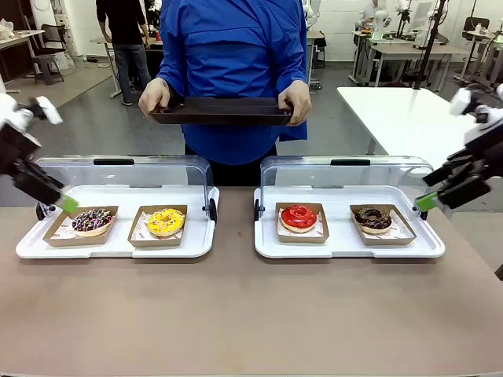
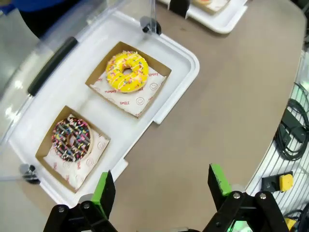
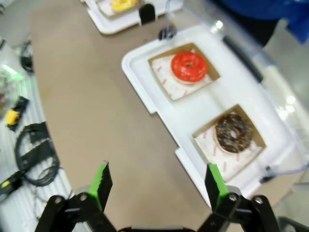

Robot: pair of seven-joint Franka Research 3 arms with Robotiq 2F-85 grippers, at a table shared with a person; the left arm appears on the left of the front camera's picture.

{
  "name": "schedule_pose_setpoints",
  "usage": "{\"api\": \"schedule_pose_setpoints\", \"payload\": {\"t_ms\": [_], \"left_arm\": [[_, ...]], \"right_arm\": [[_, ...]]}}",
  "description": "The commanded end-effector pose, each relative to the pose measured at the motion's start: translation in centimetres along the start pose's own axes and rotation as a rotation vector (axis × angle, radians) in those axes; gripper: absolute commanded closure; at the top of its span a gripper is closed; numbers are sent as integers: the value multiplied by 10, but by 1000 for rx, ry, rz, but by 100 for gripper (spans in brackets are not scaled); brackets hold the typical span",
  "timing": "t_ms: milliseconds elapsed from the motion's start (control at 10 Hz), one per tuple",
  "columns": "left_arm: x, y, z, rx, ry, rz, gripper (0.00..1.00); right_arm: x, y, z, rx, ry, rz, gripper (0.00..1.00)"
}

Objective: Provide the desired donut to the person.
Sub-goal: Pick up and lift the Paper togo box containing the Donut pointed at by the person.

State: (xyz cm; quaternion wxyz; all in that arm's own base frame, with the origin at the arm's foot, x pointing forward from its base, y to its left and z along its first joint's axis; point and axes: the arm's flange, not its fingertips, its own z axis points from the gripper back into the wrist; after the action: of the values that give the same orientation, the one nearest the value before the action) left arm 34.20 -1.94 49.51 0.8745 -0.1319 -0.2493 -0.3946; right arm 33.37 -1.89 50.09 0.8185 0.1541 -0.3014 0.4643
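Four donuts lie in cardboard boats on two white trays. The left tray (image 1: pixel 118 248) holds a chocolate donut with coloured sprinkles (image 1: pixel 92 220) (image 2: pixel 71 139) and a yellow donut (image 1: pixel 165 221) (image 2: pixel 127 71). On the right tray (image 1: pixel 346 250) sit a red glazed donut (image 1: pixel 299 217) (image 3: pixel 189 66) and a dark chocolate donut (image 1: pixel 372 218) (image 3: pixel 232 133). The person (image 1: pixel 232 71) in blue stands at the far side, both hands holding a dark tray (image 1: pixel 222 111). My left gripper (image 1: pixel 64 202) (image 2: pixel 161 181) hovers open at the left tray's outer end. My right gripper (image 1: pixel 428 201) (image 3: pixel 158 181) hangs open at the right tray's outer end.
Clear hinged lids (image 1: pixel 126 173) (image 1: pixel 346 173) stand open behind both trays. The brown tabletop (image 1: pixel 236 314) stretches bare in front of them. Cables (image 2: pixel 292 133) (image 3: pixel 34 154) lie beyond the table's ends. A white table (image 1: pixel 409 118) stands at the back right.
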Motion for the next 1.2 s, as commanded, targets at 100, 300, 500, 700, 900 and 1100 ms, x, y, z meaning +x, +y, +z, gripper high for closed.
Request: {"api": "schedule_pose_setpoints", "payload": {"t_ms": [100,300,500,700,900,1100], "left_arm": [[-128,-60,-9,-2,-148,0,0],[-136,-55,4,43,-235,9,0],[-140,-55,22,118,-345,14,0],[-137,-56,30,133,-385,5,0],[-140,-58,39,161,-404,0,0],[-143,-55,41,165,-405,0,0]], "right_arm": [[-5,-12,6,-15,-77,1,0],[1,-15,9,-28,-114,0,0],[6,-12,18,-58,-186,-25,0],[7,-7,26,-73,-231,-7,0],[8,-6,30,-83,-258,-9,0],[10,-4,29,-81,-256,7,0]]}}
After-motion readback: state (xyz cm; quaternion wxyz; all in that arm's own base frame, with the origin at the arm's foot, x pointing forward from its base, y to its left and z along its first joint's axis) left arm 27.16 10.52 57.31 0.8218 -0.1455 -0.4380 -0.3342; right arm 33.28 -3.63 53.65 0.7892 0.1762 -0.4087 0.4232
